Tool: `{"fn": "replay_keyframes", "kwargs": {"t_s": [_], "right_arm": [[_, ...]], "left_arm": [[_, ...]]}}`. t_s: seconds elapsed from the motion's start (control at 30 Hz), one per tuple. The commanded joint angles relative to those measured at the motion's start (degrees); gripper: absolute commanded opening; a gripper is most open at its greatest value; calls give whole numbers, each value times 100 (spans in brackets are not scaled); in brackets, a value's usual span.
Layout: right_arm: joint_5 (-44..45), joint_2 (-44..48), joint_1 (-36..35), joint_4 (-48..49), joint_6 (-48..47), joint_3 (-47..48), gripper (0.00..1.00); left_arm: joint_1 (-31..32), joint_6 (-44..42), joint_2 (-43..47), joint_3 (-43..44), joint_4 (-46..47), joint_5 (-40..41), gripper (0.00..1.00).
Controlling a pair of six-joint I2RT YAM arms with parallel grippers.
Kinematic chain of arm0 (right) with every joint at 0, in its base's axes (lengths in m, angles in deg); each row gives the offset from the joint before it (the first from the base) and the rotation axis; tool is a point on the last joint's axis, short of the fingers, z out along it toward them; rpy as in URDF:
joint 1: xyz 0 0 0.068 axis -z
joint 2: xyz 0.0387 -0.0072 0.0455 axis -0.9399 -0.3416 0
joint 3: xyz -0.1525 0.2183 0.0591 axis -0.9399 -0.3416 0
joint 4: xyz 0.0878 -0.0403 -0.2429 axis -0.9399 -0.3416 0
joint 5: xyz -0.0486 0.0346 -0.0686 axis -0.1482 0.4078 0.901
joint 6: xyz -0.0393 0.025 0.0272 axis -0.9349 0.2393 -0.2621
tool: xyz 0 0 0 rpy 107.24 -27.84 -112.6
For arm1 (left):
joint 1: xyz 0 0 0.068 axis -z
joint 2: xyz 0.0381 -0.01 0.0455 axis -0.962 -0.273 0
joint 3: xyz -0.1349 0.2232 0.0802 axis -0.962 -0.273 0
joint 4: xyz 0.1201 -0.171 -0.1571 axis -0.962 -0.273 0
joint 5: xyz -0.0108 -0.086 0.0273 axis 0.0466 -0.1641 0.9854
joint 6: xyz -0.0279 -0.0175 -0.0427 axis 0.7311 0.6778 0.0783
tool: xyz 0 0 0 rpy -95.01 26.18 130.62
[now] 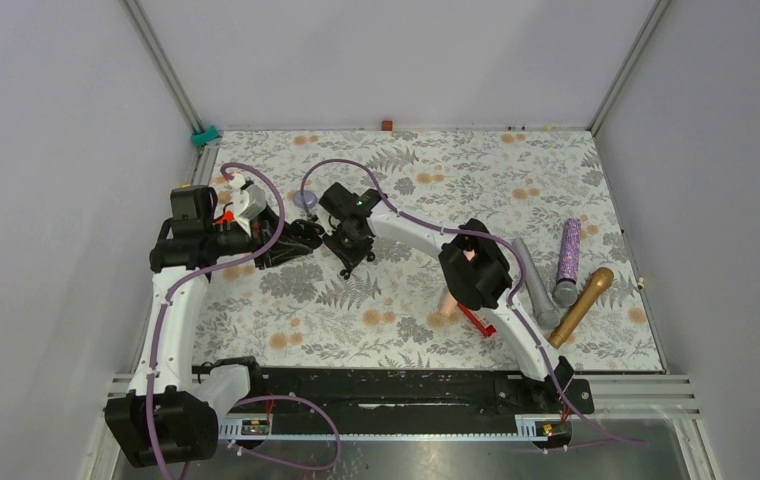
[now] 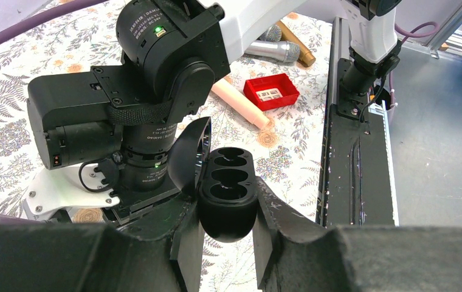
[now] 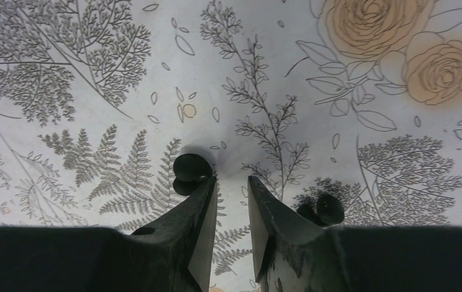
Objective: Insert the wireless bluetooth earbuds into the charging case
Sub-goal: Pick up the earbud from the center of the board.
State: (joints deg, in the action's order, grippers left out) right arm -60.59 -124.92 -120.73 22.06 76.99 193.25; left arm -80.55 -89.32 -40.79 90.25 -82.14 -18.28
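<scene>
My left gripper (image 2: 228, 201) is shut on the charging case (image 2: 227, 191), a glossy black oval held off the cloth with its lid (image 2: 189, 155) hinged open to the left and its sockets showing empty. In the top view the left gripper (image 1: 299, 236) sits left of centre. My right gripper (image 3: 231, 181) points down just above the cloth, its fingers slightly apart with nothing between them. One earbud (image 3: 191, 172) lies on the cloth against the outside of the left fingertip. The other earbud (image 3: 324, 208) lies just outside the right finger. The right gripper (image 1: 349, 250) is close beside the left.
A lavender dome (image 1: 305, 199) sits behind the grippers. A pink cylinder (image 1: 448, 298) and a red tray (image 1: 478, 320) lie under the right forearm. Silver (image 1: 536, 280), purple (image 1: 568, 258) and gold (image 1: 581, 305) microphones lie at the right. A black rail (image 1: 396, 390) runs along the near edge.
</scene>
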Motion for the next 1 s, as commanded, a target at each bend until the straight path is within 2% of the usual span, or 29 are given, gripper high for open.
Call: {"fn": "replay_keyframes", "kwargs": {"t_s": [0.0, 0.63, 0.8, 0.97], "right_arm": [[-553, 141, -37, -129, 122, 124, 33], [-2079, 86, -98, -40, 471, 204, 37], [-2182, 94, -163, -41, 344, 256, 38], [-1742, 344, -176, -44, -349, 185, 40]], "left_arm": [[-38, -153, 69, -24, 179, -335, 0], [-51, -164, 86, -27, 178, -354, 0], [-47, -154, 91, -30, 178, -358, 0], [-60, -156, 100, -37, 177, -367, 0]]}}
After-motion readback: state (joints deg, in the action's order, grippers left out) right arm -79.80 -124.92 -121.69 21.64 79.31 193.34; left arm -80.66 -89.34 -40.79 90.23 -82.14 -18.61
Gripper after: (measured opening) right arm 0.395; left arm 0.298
